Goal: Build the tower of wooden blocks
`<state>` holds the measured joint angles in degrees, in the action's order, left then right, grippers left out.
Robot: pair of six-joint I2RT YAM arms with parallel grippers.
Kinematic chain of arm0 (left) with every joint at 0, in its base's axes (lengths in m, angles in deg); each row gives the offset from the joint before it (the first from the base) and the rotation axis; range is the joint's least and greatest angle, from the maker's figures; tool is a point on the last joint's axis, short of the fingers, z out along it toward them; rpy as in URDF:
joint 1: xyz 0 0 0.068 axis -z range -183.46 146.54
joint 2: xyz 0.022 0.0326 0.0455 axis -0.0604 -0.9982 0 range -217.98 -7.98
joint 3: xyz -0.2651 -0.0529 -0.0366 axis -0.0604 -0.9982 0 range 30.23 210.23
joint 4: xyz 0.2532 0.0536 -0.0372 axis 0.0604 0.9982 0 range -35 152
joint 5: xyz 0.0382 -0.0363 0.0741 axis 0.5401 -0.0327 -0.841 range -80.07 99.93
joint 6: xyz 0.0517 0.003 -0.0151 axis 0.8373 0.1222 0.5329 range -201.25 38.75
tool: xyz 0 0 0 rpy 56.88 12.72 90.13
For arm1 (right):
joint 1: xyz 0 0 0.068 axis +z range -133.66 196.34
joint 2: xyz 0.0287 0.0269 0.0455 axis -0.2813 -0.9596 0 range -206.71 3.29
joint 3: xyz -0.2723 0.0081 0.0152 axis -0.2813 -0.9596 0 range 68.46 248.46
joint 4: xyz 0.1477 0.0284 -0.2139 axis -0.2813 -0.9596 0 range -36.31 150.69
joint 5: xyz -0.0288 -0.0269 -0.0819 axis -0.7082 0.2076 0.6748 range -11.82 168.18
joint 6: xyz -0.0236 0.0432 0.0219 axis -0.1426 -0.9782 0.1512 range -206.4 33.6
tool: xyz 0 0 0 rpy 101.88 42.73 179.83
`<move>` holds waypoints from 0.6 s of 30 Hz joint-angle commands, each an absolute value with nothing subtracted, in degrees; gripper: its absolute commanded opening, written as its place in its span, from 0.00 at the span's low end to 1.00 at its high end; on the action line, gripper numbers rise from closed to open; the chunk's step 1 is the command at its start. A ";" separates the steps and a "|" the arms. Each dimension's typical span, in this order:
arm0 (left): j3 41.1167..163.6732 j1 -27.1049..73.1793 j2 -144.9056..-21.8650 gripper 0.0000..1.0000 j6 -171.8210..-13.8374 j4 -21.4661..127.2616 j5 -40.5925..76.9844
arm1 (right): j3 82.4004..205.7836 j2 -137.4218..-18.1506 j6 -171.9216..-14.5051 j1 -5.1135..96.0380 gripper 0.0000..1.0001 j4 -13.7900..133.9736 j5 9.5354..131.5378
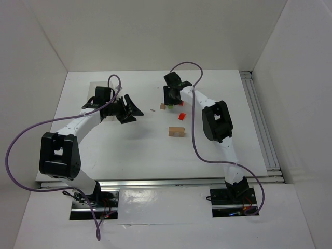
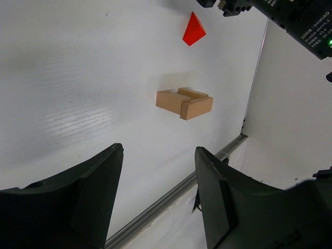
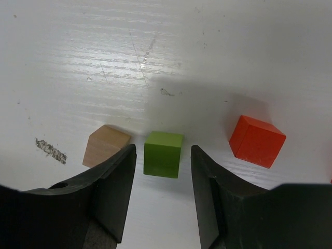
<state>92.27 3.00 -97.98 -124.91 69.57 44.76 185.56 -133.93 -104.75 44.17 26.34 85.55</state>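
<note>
Jaws of right gripper (image 3: 162, 155) released, straddling green block (image 3: 164, 153) on table (image 3: 207, 52) without touching, tan cube (image 3: 105, 146) just beside one finger, red cube (image 3: 257, 140) near the other; left gripper (image 2: 158, 171) released, empty, apart from tan cluster (image 2: 184, 102).

Lime green cube (image 3: 163, 154) sits flat. Tan block (image 3: 105, 145) just beside it, slightly turned. Red cube (image 3: 257, 140) near. Well apart: tan blocks (image 2: 184, 102) clustered, touching. Red wedge (image 2: 193, 29) alone.
</note>
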 commanded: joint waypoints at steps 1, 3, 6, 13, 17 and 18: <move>93.16 2.69 -96.66 0.70 -124.05 68.45 45.88 | 186.58 -134.08 -104.50 44.37 0.53 26.06 87.05; 93.16 2.69 -96.66 0.70 -124.05 68.45 46.40 | 185.97 -134.08 -104.50 44.89 0.47 26.06 87.75; 92.63 2.69 -96.66 0.69 -124.05 68.45 46.41 | 185.97 -133.46 -104.50 44.90 0.31 26.67 88.28; 92.10 2.69 -96.05 0.69 -124.05 68.45 46.41 | 185.97 -127.67 -104.50 44.90 0.22 27.20 88.29; 92.10 2.69 -96.05 0.69 -123.53 68.45 46.41 | 183.34 -117.51 -104.50 44.90 0.22 27.20 88.29; 92.10 2.69 -96.05 0.69 -123.52 68.45 46.41 | 179.50 -115.29 -104.50 44.90 0.22 27.20 88.81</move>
